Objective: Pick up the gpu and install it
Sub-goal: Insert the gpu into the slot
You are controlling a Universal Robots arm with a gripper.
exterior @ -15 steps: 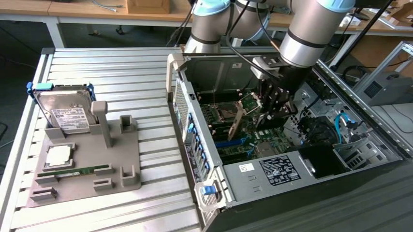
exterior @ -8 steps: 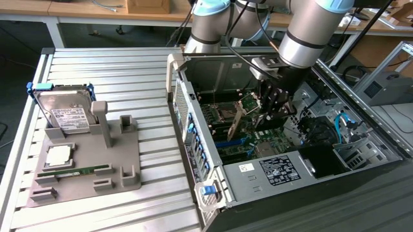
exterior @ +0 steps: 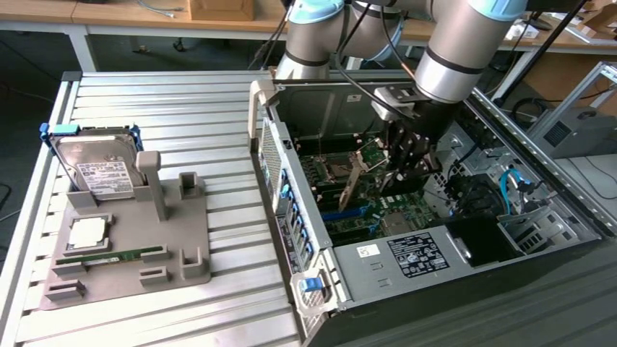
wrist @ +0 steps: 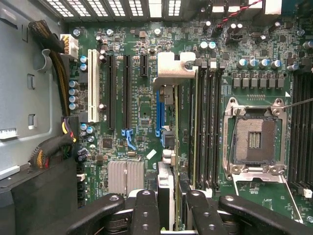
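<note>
- The computer case [exterior: 415, 253] lies open, with the motherboard [wrist: 132, 98] exposed to you.
- The gpu [exterior: 355, 175] stands on edge inside the case, close over the motherboard and beside the blue slot [wrist: 160, 112] — it is not seated.
- The gripper [wrist: 170, 197] pinches the card's free edge.
- The silver bracket [wrist: 173, 66] faces the case's vented wall.
- Judgement: the card is light, stiff and fragile — grip the board's edges, never its contacts.

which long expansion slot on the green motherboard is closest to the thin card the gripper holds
The blue slot, right beside the thin edge-on gpu card; the white slot and black slots lie farther off.
</note>
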